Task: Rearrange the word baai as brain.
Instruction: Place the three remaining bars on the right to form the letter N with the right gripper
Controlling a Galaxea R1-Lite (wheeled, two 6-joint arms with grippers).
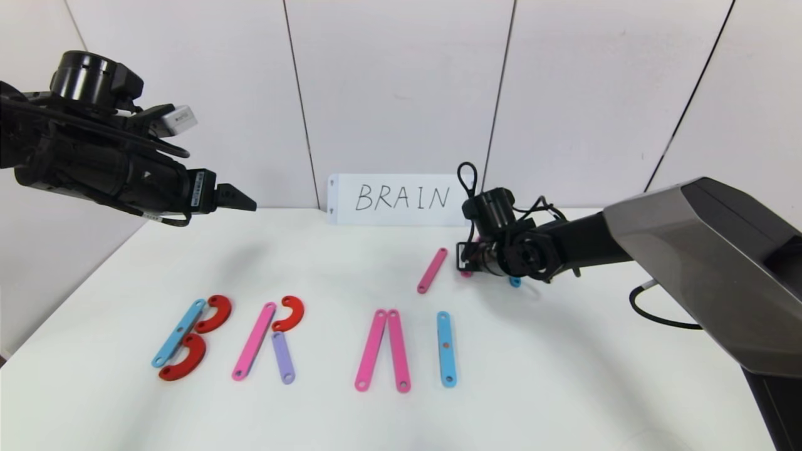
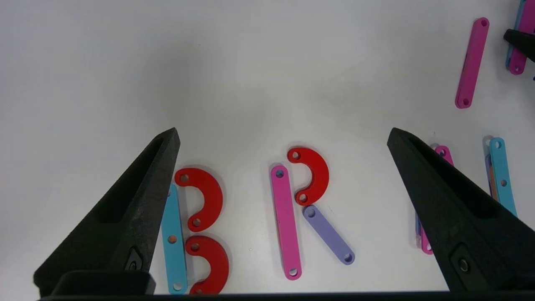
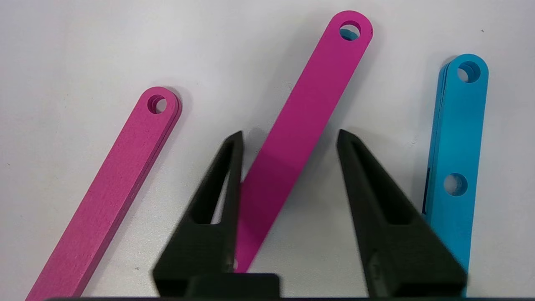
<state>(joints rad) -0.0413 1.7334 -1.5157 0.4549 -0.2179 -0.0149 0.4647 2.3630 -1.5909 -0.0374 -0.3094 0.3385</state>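
The word lies along the table's front. B is a light-blue strip [image 1: 178,332] with two red curves [image 1: 214,313]. R is a pink strip [image 1: 254,341], a red curve [image 1: 289,313] and a short purple strip [image 1: 283,357]. Two pink strips [image 1: 382,351] form a peak, then comes a light-blue strip [image 1: 446,348]. My right gripper [image 1: 468,266] is open and low at the back right. It straddles a loose pink strip [image 3: 305,121], and one finger touches the strip's edge. Another pink strip [image 3: 117,184] and a blue strip [image 3: 457,146] flank it. My left gripper [image 1: 244,202] is open, empty and raised high at the left.
A white card [image 1: 395,199] with handwritten "BRAIN" leans on the back wall. A loose pink strip [image 1: 432,270] lies left of the right gripper. The left wrist view shows B and R [image 2: 286,221] below the left gripper [image 2: 283,131].
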